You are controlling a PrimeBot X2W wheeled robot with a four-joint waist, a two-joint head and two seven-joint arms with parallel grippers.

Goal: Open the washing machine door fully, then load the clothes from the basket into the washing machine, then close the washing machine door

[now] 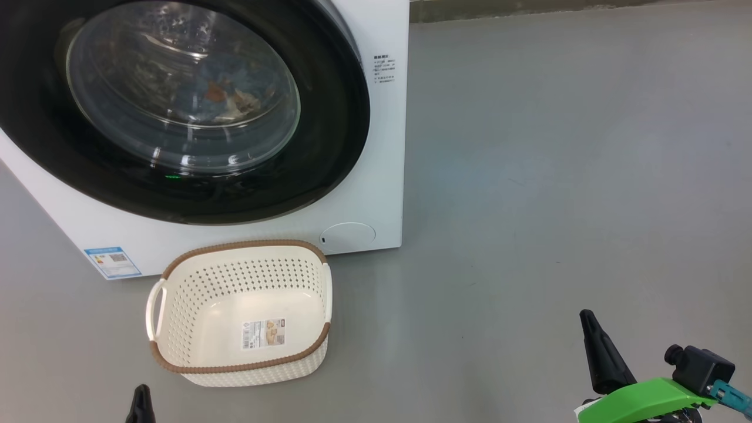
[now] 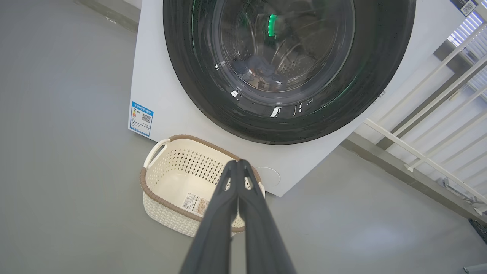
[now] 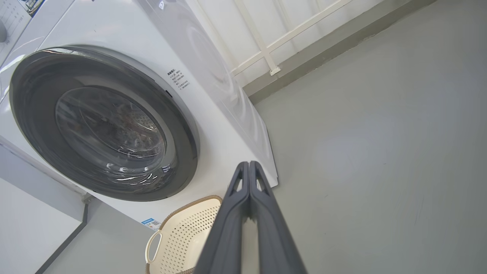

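The white washing machine (image 1: 382, 147) (image 2: 159, 76) (image 3: 213, 68) stands ahead with its black-rimmed round washing machine door (image 1: 329, 111) (image 2: 198, 76) (image 3: 34, 125) closed flat against the front. Behind the glass lie the clothes (image 1: 226, 97) (image 2: 262, 74), blue with orange-brown patches, in the drum. The cream basket (image 1: 194, 282) (image 2: 167, 190) (image 3: 182, 228) sits on the floor before the machine with nothing but a label inside. My left gripper (image 1: 141, 395) (image 2: 238, 163) is shut, holding nothing, near the basket's front left. To the far right, over bare floor, my right gripper (image 1: 587, 317) (image 3: 249, 164) is shut too.
Grey floor (image 1: 558, 176) spreads wide to the right of the machine. A white railing (image 2: 437, 114) (image 3: 266, 42) and a wall base run behind and beside it. A round filter cap (image 1: 348, 236) sits low on the machine's front, a blue sticker (image 1: 113, 262) at its lower left.
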